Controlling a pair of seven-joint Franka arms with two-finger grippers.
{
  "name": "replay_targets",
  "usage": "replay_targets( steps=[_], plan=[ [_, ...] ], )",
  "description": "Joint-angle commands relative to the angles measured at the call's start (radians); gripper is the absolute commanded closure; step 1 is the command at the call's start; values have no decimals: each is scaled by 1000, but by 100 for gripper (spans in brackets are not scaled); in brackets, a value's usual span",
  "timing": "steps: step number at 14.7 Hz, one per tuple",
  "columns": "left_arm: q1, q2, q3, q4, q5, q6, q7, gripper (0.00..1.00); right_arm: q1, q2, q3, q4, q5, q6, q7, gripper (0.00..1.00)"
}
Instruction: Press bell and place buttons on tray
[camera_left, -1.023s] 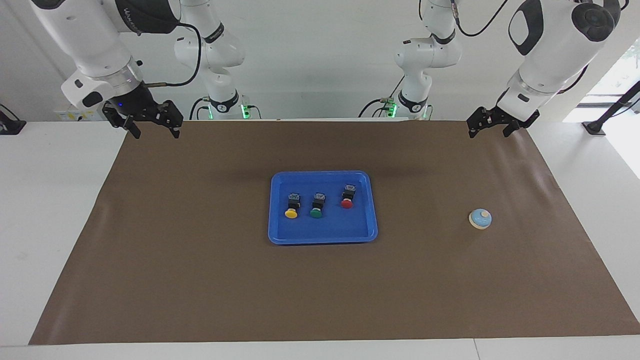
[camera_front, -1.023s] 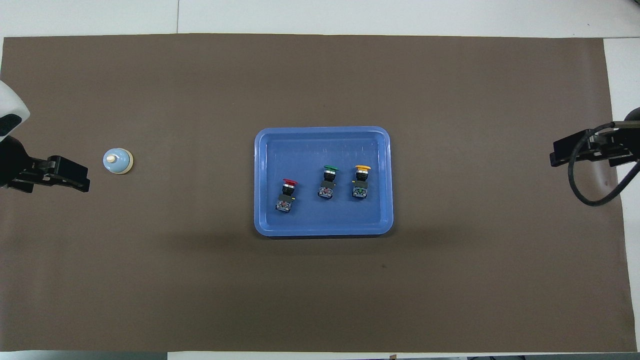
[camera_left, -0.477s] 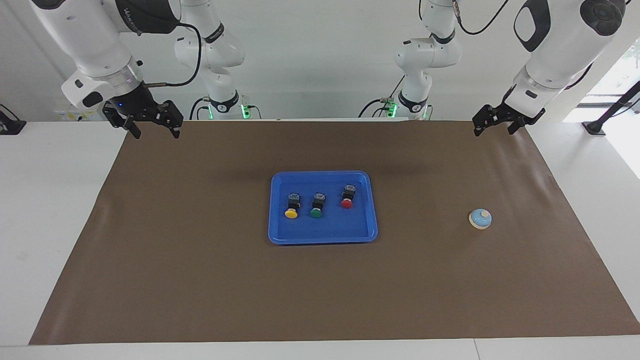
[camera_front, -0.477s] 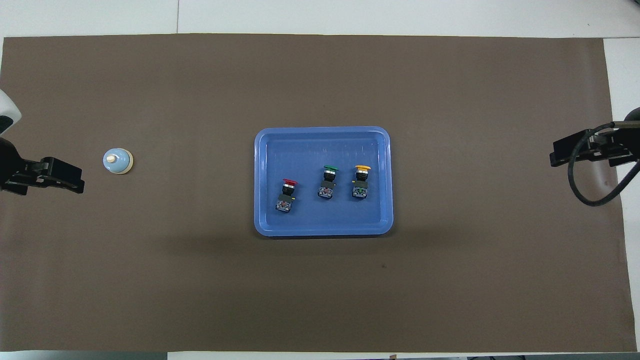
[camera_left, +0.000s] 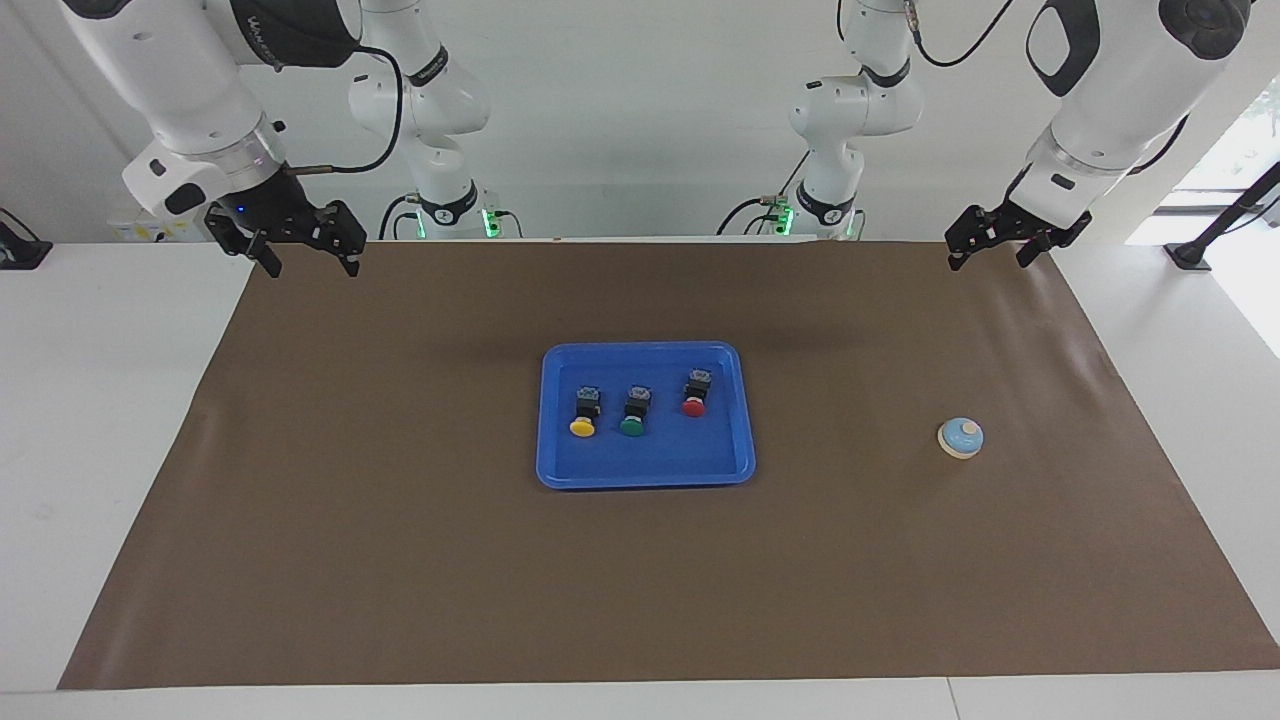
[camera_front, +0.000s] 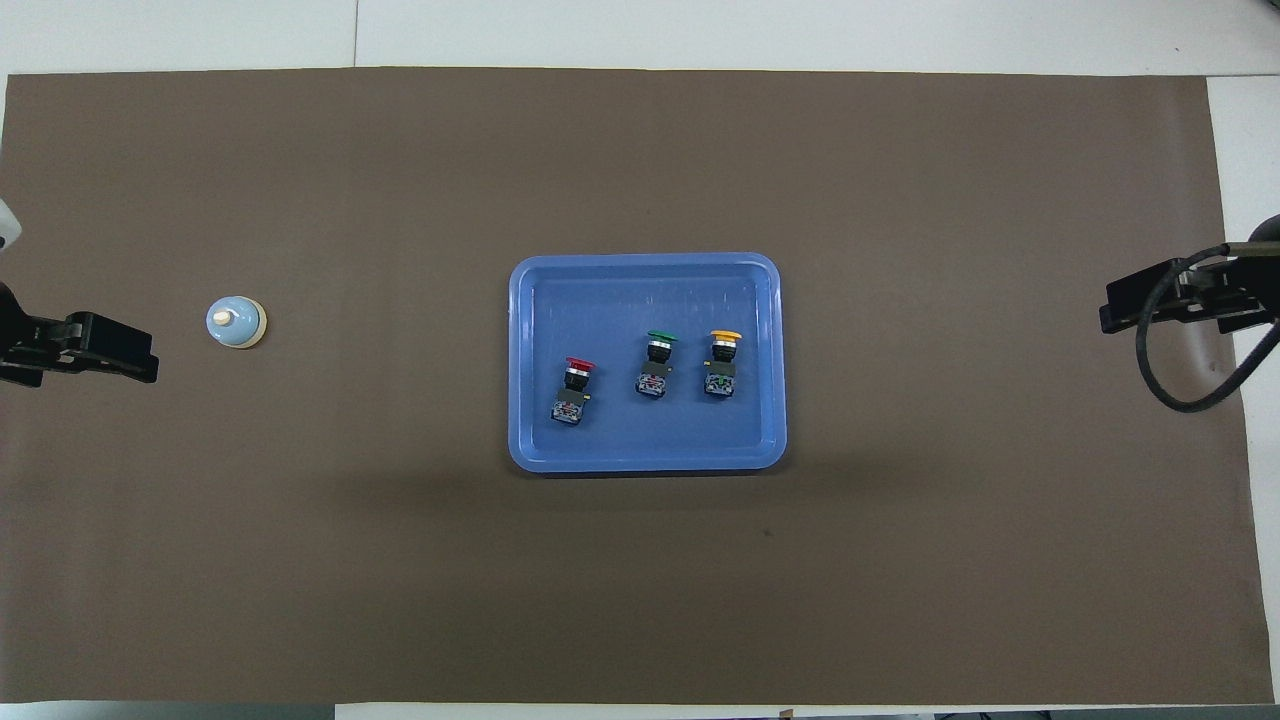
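White bench under brown mat (camera_left: 400, 560). Blue tray (camera_left: 647, 474) mid-mat, already holding red button (camera_left: 695, 392), green button (camera_left: 635, 411), yellow button (camera_left: 585, 411). Bell (camera_left: 960, 438) at tray's 3 o'clock in the facing view, standing alone. Left end effector (camera_left: 988, 248) and right end effector (camera_left: 307, 246) raised, wide open, empty. Seemingly finished; bell press unverifiable.

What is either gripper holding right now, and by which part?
Nothing is held. The left gripper and right gripper hang open and empty over the mat's short sides; all three buttons lie in the tray.

Both arms raised, left pincer (camera_left: 990, 245) and right pincer (camera_left: 305, 250) open.
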Motion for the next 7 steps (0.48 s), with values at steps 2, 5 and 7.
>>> replay_targets(
  steps=[2,5,7],
  plan=[
    [-3,-24,-1,-26,18,32,1,0,-16,-6,9,0,10,-18,-21,0],
    [-6,-24,-1,-24,18,30,1,0,-16,-6,11,0,10,-17,-21,0],
    [-7,-23,-1,-26,18,24,0,0,-16,-6,9,-2,10,-17,-21,0]
  ],
)
